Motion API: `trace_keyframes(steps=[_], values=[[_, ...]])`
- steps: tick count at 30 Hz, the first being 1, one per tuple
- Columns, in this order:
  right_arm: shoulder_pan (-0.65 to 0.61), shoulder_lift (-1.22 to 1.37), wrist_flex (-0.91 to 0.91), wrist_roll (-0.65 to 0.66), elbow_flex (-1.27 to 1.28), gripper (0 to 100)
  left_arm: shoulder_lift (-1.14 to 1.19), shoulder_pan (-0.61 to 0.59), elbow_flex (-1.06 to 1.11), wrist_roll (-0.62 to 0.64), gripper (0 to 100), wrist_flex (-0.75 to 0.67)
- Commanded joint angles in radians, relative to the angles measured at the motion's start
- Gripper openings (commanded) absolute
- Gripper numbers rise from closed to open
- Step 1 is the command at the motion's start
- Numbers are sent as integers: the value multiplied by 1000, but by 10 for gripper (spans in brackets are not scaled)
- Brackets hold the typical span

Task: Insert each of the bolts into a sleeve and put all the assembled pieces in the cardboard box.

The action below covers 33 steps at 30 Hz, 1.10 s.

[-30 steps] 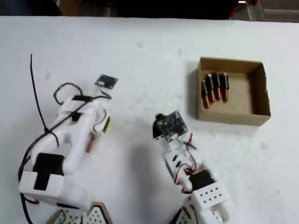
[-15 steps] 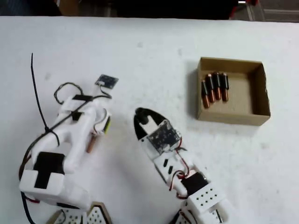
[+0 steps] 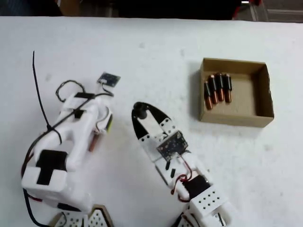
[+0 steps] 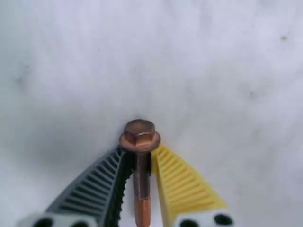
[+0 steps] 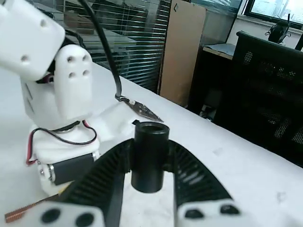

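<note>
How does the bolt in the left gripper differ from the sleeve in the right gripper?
The bolt is copper-coloured; the sleeve is black. The bolt is a thin rod with a hexagonal head; the sleeve is a thick open tube. The bolt lies along the left gripper; the sleeve stands across the right gripper. Both are clamped, not yet joined.

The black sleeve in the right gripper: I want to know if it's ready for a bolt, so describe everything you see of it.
The sleeve is a short, matte black cylinder, plastic or rubber by its look, with an open bore at one end and nothing protruding. It stands about upright, clamped at mid-height between the ribbed black fingers of the right gripper, over the white table. The high view shows it end-on, well apart from the cardboard box.
</note>
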Motion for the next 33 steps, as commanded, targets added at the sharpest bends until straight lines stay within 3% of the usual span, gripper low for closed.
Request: trace_keyframes(steps=[1, 13, 20, 28, 33], values=[[-2, -18, -54, -6, 8, 16, -13, 13, -89, -5, 22, 3], [-2, -18, -99, 0, 41, 16, -378, 58, -115, 6, 22, 2], [-2, -18, -96, 0, 55, 16, -558, 124, -115, 216, 22, -5], [45, -18, -96, -5, 55, 16, -688, 130, -123, 227, 23, -8], [56, -18, -94, -6, 55, 16, -840, 171, -115, 227, 23, -104]])
